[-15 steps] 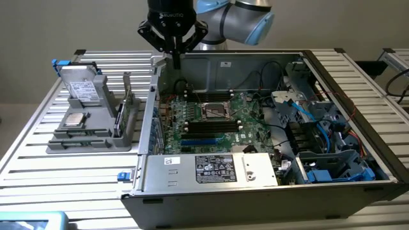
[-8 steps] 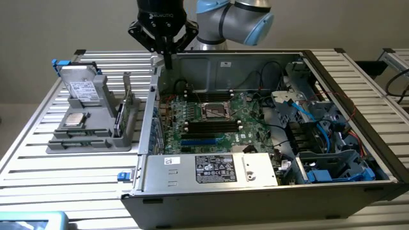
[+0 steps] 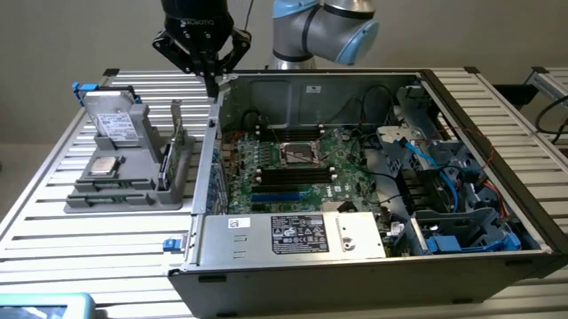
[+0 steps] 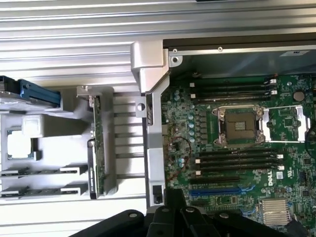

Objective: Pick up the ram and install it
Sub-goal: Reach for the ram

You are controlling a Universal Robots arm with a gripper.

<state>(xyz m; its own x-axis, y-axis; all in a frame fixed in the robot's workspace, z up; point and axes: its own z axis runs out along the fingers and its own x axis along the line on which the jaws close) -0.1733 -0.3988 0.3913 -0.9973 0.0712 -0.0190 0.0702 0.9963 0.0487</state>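
Observation:
The ram (image 3: 180, 151) is a green stick standing on its long edge in one of the two low slots across the front of the grey holder (image 3: 124, 189); in the wrist view the ram (image 4: 97, 143) appears edge-on. My gripper (image 3: 211, 81) hangs shut and empty above the rear corner of the case's wall, above and behind the ram, touching nothing. Its black body (image 4: 173, 219) juts into the wrist view. Black memory slots (image 3: 293, 175) (image 4: 237, 160) lie empty on the motherboard beside the processor socket (image 3: 297, 153).
The open computer case (image 3: 266, 272) lies on a slatted metal table (image 3: 80, 246), its metal wall (image 4: 148, 128) between holder and motherboard. The holder also carries a silver processor chip (image 3: 105, 166) and a drive (image 3: 116, 119). Cables and blue drive brackets (image 3: 461, 239) crowd the case toward the exterior view's right.

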